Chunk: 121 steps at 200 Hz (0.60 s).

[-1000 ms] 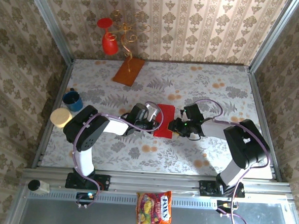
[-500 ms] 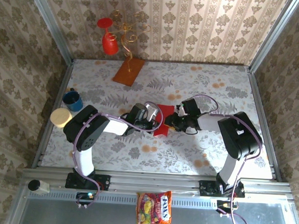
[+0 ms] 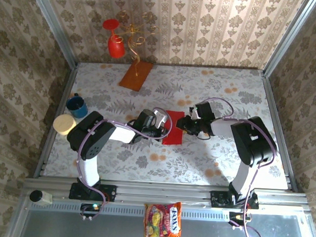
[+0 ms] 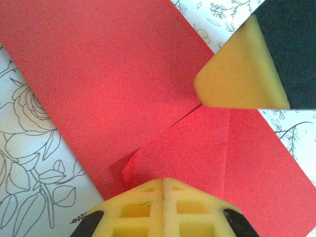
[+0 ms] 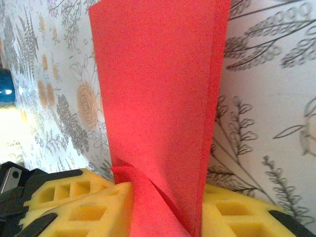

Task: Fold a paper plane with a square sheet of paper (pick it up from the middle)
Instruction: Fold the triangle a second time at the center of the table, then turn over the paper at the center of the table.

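Observation:
The square sheet of paper [image 3: 173, 129] is bright red and lies partly folded mid-table between my two grippers. My left gripper [image 3: 161, 124] is shut, and its joined yellow fingertips [image 4: 163, 185] press on the sheet's left part [image 4: 108, 79], where a small flap is creased. My right gripper [image 3: 189, 124] is part open around the sheet's right edge. In the right wrist view the doubled red paper [image 5: 158, 89] rises between the yellow fingers [image 5: 84, 210] of the right gripper [image 5: 168, 197]. One right finger [image 4: 237, 74] hangs over the sheet in the left wrist view. The paper plane is out of view.
An orange-brown board [image 3: 136, 74] lies at the far left, with a red goblet [image 3: 116, 43] on a gold wire stand [image 3: 134, 34] behind it. A blue cup [image 3: 77, 105] and a yellow round thing [image 3: 64, 124] sit at the left edge. A candy bag [image 3: 163, 220] lies on the front ledge.
My right gripper has moved slightly away from the near edge. The flat sheet now looks about as wide as before. The left gripper stayed put.

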Motion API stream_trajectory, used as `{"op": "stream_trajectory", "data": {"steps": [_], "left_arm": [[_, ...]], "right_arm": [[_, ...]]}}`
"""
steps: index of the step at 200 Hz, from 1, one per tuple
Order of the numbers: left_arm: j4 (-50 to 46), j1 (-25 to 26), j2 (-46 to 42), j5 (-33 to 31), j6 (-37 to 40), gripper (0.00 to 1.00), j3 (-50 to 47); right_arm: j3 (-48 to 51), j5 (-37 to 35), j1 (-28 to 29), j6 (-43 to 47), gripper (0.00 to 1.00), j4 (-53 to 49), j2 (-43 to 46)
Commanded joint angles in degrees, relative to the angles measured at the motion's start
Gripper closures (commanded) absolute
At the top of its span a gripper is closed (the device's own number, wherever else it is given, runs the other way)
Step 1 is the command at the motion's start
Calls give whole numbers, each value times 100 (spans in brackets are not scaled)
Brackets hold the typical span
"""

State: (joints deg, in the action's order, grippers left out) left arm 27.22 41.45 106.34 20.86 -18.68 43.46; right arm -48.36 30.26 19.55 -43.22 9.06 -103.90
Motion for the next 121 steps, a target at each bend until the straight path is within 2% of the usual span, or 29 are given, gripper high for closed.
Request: {"op": "stream_trajectory", "data": {"steps": [1, 31, 86, 121], "left_arm": [[-658, -78, 343, -161, -20, 100, -233], [-649, -78, 343, -161, -29, 100, -229], [-665, -77, 300, -144, -34, 100, -207], [-671, -104, 205, -128, -90, 100, -221]], "right_arm": [[-82, 44, -20, 128, 66, 52, -122], [55, 265, 4, 30, 74, 262, -183], [308, 369, 155, -46, 77, 426, -165], [345, 314, 158, -67, 100, 360, -57]]}}
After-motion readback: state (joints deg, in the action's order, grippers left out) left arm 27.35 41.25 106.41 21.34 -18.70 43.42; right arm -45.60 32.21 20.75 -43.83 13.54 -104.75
